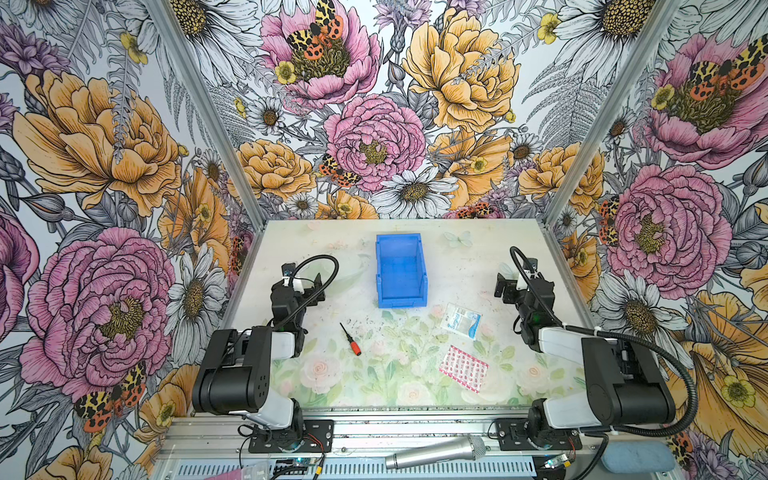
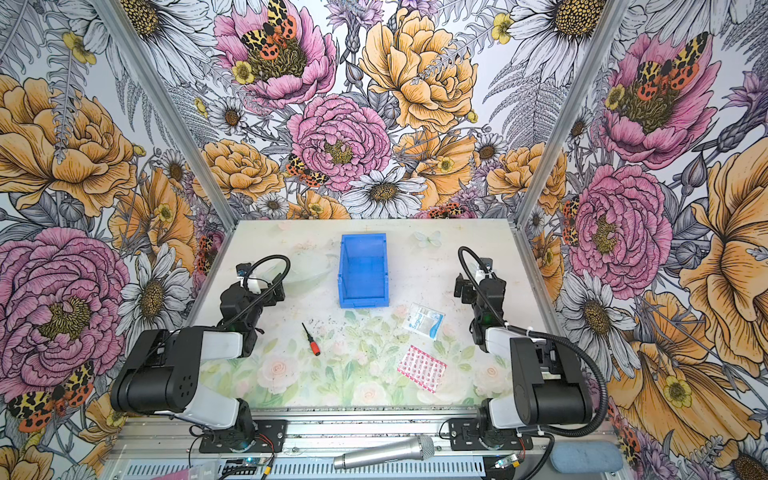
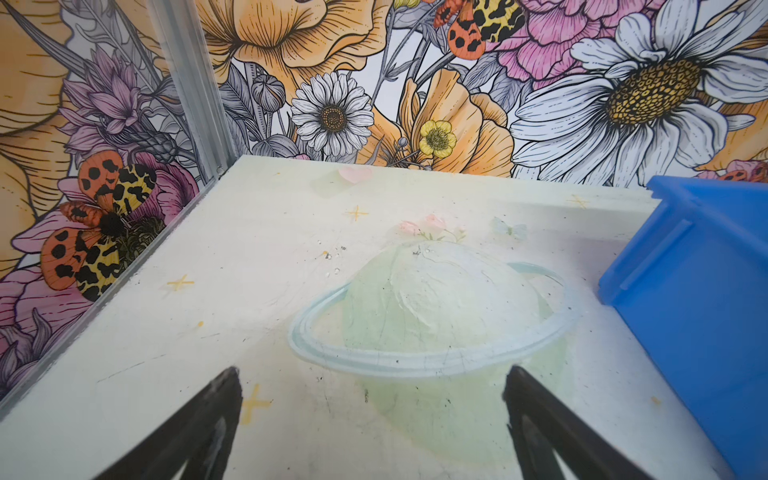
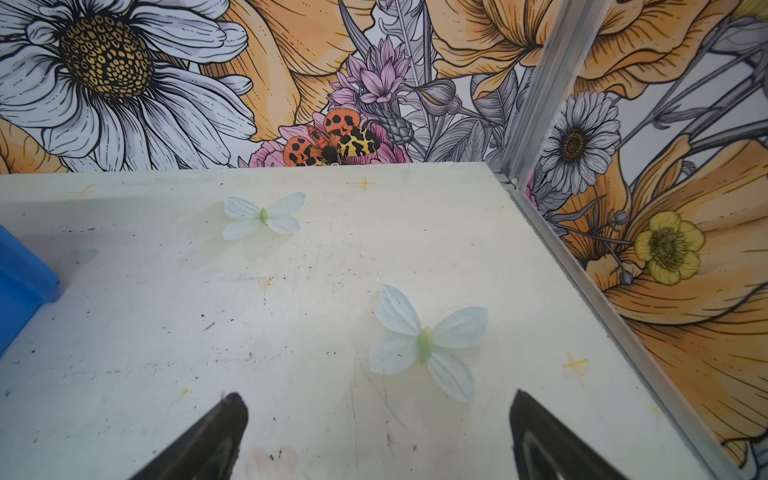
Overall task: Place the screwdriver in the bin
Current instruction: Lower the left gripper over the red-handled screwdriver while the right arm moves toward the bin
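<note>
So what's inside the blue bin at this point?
Nothing: in both top views the bin shows only its bare blue floor. The screwdriver lies outside it, on the table. The wrist views catch just its outer walls, so they add nothing.

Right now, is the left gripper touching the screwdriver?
Apart. In both top views the screwdriver lies alone on the table; the left wrist view shows the left gripper open over bare surface.

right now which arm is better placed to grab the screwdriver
Left. The screwdriver lies left of the middle in both top views, close to the left claw, which is open and empty. The right claw, also open, sits much farther away.
</note>
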You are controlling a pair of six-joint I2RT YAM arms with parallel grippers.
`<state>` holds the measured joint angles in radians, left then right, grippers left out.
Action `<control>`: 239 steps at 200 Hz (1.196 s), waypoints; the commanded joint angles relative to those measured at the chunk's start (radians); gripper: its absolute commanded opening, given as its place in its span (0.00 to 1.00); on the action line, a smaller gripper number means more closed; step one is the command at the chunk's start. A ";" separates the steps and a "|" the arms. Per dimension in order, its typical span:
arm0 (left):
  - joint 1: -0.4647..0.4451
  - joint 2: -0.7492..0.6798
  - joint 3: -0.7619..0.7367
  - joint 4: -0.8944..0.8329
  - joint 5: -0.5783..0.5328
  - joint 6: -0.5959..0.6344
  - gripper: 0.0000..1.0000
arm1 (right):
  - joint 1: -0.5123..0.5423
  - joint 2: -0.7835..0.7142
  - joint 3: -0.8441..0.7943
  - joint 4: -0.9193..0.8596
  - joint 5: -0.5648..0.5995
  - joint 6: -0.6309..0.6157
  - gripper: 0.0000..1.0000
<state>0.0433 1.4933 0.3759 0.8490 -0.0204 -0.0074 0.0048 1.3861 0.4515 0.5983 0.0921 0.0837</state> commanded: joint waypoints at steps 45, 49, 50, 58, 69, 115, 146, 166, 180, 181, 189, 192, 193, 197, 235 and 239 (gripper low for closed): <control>0.001 -0.189 0.055 -0.294 -0.057 -0.076 0.99 | 0.086 -0.230 0.104 -0.430 0.107 0.046 0.99; -0.001 -0.198 0.060 -0.318 -0.053 -0.079 0.99 | 0.089 -0.239 0.117 -0.468 0.124 0.064 0.99; -0.001 -0.200 0.062 -0.324 -0.052 -0.079 0.99 | 0.091 -0.242 0.119 -0.480 0.129 0.068 0.99; -0.005 -0.215 0.076 -0.377 -0.038 -0.082 0.99 | 0.101 -0.256 0.151 -0.576 0.164 0.110 0.99; -0.010 -0.234 0.102 -0.451 -0.024 -0.083 0.99 | 0.111 -0.270 0.184 -0.671 0.192 0.156 0.99; -0.017 -0.274 0.271 -0.849 -0.036 -0.245 0.99 | 0.204 -0.370 0.235 -0.825 0.206 0.274 0.99; -0.009 -0.258 0.345 -1.016 0.071 -0.339 0.99 | 0.280 -0.371 0.285 -0.892 0.220 0.311 0.99; -0.018 -0.258 0.348 -1.046 0.112 -0.406 0.99 | 0.328 -0.322 0.337 -0.932 0.218 0.317 0.99; -0.039 -0.257 0.352 -1.067 0.125 -0.429 0.99 | 0.360 -0.286 0.370 -0.952 0.229 0.320 0.99; -0.041 -0.257 0.352 -1.069 0.126 -0.429 0.98 | 0.361 -0.284 0.373 -0.953 0.230 0.319 0.99; -0.054 -0.257 0.355 -1.088 0.126 -0.439 0.99 | 0.375 -0.263 0.394 -0.966 0.222 0.316 0.99; -0.059 -0.259 0.357 -1.098 0.125 -0.444 0.98 | 0.380 -0.255 0.404 -0.971 0.218 0.313 0.99; -0.060 -0.259 0.358 -1.101 0.126 -0.446 0.99 | 0.381 -0.254 0.408 -0.972 0.215 0.313 0.99; -0.066 -0.258 0.361 -1.114 0.127 -0.452 0.99 | 0.385 -0.243 0.421 -0.977 0.204 0.308 0.99; -0.094 -0.224 0.417 -1.294 0.139 -0.546 0.99 | 0.443 -0.172 0.476 -0.981 0.090 0.248 0.99; -0.102 -0.220 0.424 -1.313 0.130 -0.549 0.99 | 0.453 -0.167 0.478 -0.982 0.078 0.241 0.99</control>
<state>-0.0360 1.2476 0.7490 -0.3103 0.0929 -0.4747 0.4202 1.1923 0.8879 -0.3569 0.2493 0.3660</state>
